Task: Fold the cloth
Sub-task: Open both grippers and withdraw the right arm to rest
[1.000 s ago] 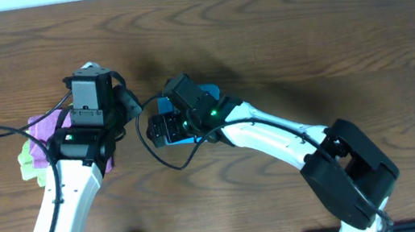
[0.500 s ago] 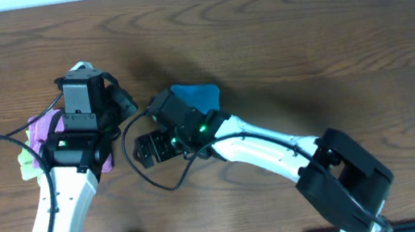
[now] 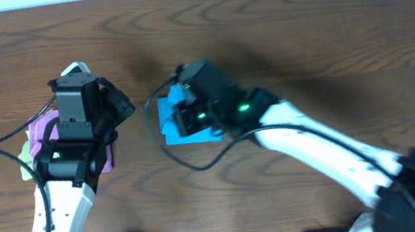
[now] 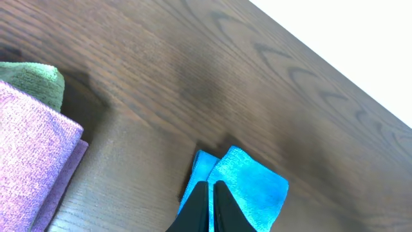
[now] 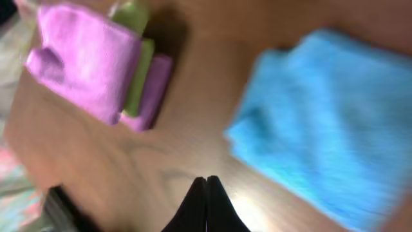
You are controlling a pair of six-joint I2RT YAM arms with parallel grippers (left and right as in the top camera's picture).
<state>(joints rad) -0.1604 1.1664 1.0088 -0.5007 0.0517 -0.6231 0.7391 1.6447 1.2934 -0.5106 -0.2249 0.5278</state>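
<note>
At the right pincer (image 5: pixel 206 203): tips pressed together, pinching nothing, bare table (image 5: pixel 161 161) beneath them in the blurred wrist view. Far and right of those tips there: the cloth (image 5: pixel 322 109), blue, lying flat in a compact patch. Seen from overhead, hangs over the cloth's right part and hides much of it; long axis therefore not to be told, though the patch looks nearly square. At the left pincer (image 4: pixel 209 206): pressed together too, nothing visibly held, tips at the cloth's near-left edge in its wrist view; well above it, not touching. Place of the cloth: mid-table, just right of the left pincer and under the right one. Judged nearer: the right arm, though both close by. Calls for spreading a pincer first, before taking any corner. Left of the cloth and apart from it: purple cloth (image 3: pixel 45 127), with green cloth (image 3: pixel 27 162) touching it. Counted: one blue cloth, one purple, one green, two pincers.
</note>
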